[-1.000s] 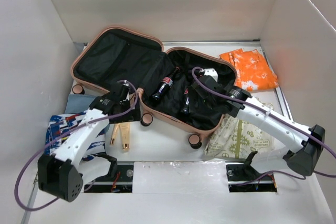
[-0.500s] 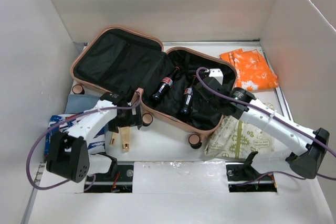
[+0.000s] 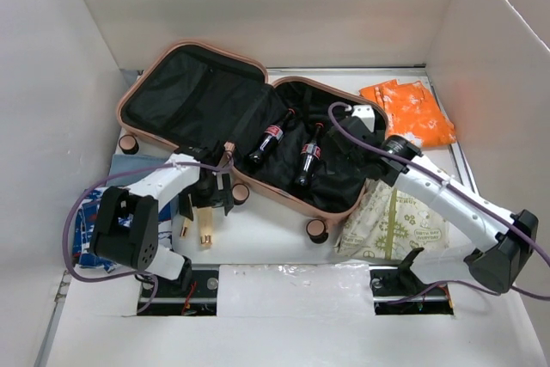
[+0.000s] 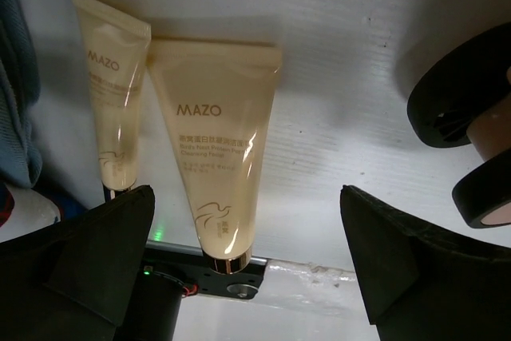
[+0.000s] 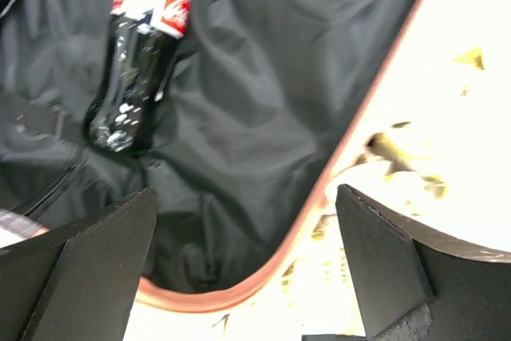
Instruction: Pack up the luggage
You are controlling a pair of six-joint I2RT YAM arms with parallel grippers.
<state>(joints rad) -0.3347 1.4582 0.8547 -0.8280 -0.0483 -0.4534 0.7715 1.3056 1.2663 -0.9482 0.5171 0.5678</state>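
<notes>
My left tool (image 4: 246,197) is wide apart and holds nothing. It hangs just over two cream tubes that lie flat on the white table (image 4: 383,29). The big tube (image 4: 215,149) is right under the middle of my tool. The small tube (image 4: 112,93) lies close beside it. They look like they touch at the flat ends and sit a bit apart at the cap ends.

I think my job now is to pick up the big tube. To do it well, I should go straight down with one finger on each side of it. I should grab low, near the cap, where there is room between the tubes. That way I do not pinch the small one too. A black wheel (image 4: 455,85) of the luggage is near my other finger, so I must not bump it.

My right tool (image 5: 246,197) is wide apart too, and it holds nothing. It hangs over the near edge of the luggage.

The pink luggage (image 3: 189,100) lies open at the back of the table. Two cola bottles (image 3: 268,139) lie in its right half. The left half looks bare, so a tube could go in either half.
</notes>
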